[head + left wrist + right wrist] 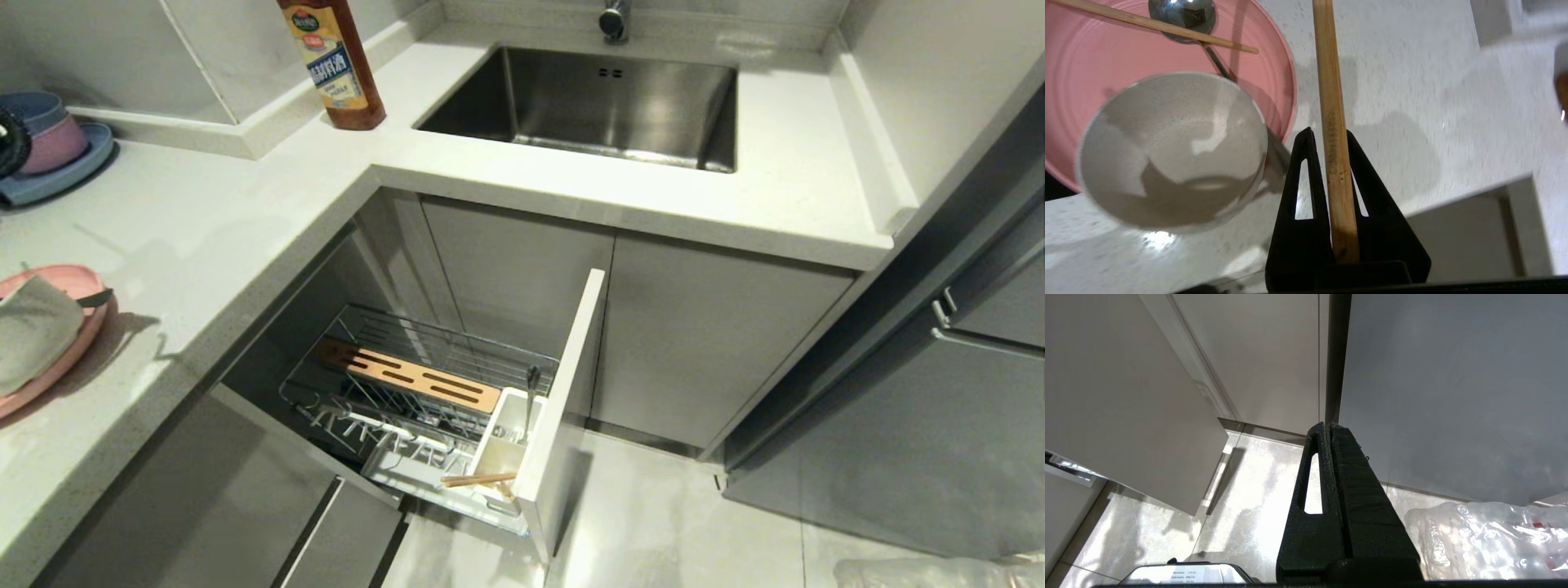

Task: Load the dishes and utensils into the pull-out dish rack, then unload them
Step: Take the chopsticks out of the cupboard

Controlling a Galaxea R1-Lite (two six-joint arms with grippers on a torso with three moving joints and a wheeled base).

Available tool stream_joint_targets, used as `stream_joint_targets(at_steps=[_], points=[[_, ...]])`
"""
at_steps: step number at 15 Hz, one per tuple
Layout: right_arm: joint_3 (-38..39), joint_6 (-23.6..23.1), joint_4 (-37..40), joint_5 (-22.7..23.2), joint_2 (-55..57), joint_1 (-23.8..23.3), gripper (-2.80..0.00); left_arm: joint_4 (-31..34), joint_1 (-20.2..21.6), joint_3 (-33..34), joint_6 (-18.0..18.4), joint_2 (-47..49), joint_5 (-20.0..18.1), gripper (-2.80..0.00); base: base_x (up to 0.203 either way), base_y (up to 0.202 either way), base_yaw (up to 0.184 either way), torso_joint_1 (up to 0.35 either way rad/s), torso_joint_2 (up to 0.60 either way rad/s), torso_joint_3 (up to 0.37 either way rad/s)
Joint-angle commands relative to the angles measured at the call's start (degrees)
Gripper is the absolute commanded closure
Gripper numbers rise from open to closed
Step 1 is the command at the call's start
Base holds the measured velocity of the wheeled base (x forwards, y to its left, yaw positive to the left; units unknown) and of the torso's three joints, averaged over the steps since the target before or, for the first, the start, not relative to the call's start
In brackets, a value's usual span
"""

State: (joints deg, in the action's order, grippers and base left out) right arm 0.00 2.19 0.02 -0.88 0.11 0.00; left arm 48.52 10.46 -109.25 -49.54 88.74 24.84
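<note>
Wooden chopstick (1334,134) clamped in left claw (1327,136) above countertop (1433,122); right claw (1329,426) clenched, empty.

Head view looks down on counter (204,237); left wrist view hovers close above it; right faces floor (1249,506).

The plate (1081,77) is a flat pink with faint concentric rings, and the bowl (1171,151) on it is cream-white with fine speckles. The spoon (1182,14) shines silver. The chopstick (1335,134) clamped in the black left gripper (1328,136) is pale wood with small dark flecks. The countertop (204,220) is white, finely speckled. In the chrome wire rack (424,384) the slotted block (408,376) is light orange-brown and the utensil cup (502,445) white. The sink (596,106) is brushed steel grey. The bottle (333,61) is amber-brown with a yellow and blue label. The right gripper (1329,426) is matt black.
</note>
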Motion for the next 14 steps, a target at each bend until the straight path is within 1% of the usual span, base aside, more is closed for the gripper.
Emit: stream_joint_targets(at_steps=[1, 3, 4, 6, 9, 12, 14], points=[[0.18, 0.0, 0.0, 0.0, -0.02, 0.0, 0.0, -2.48, 1.07, 1.28, -2.95, 2.32, 0.69, 0.0, 0.0, 0.0, 0.0, 0.0, 0.0, 0.0], [0.18, 0.0, -0.02, 0.0, -0.02, 0.0, 0.0, -5.37, 1.31, 1.93, -7.54, 3.48, 3.81, 0.0, 0.0, 0.0, 0.0, 0.0, 0.0, 0.0], [0.16, 0.0, 0.05, 0.0, -0.02, 0.0, 0.0, -5.65, 1.32, 2.25, -8.61, 3.93, 4.39, 0.0, 0.0, 0.0, 0.0, 0.0, 0.0, 0.0], [0.16, 0.0, -0.02, 0.0, -0.02, 0.0, 0.0, -5.71, 1.32, 3.4, -13.43, 4.99, 4.94, 0.0, 0.0, 0.0, 0.0, 0.0, 0.0, 0.0], [0.15, 0.0, -0.02, 0.0, -0.02, 0.0, 0.0, -7.39, 1.19, 3.94, -18.0, 6.16, 4.89, 0.0, 0.0, 0.0, 0.0, 0.0, 0.0, 0.0], [0.1, 0.0, 0.06, 0.0, -0.02, 0.0, 0.0, -10.91, 1.15, 4.47, -18.57, 6.61, 4.71, 0.0, 0.0, 0.0, 0.0, 0.0, 0.0, 0.0], [0.09, 0.0, 0.01, -0.06, -0.02, 0.0, 0.0, -11.68, 1.32, 4.93, -19.05, 7.1, 4.69, 0.0, 0.0, 0.0, 0.0, 0.0, 0.0, 0.0]])
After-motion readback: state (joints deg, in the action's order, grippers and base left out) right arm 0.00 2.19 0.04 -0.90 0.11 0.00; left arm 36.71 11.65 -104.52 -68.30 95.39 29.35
